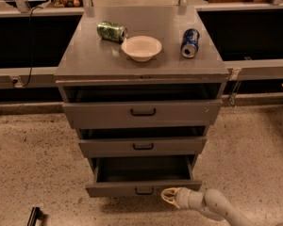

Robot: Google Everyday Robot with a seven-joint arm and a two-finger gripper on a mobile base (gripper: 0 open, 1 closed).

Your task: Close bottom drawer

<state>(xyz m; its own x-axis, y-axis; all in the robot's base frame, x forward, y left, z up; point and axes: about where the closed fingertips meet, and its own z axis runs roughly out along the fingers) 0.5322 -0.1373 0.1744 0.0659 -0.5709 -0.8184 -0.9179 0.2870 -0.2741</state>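
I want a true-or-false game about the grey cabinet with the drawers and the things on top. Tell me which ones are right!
1. The grey metal bottom drawer with the small black bar handle is pulled out. True.
2. The round white bowl sits inside that drawer. False: it is on the grey cabinet top, between two cans.
3. The green drink can stands upright. False: it lies on its side.
4. The robot's gripper is low down, just in front of the bottom drawer's front and beside the handle. True.
5. The blue drink can lies on the cabinet top. True.
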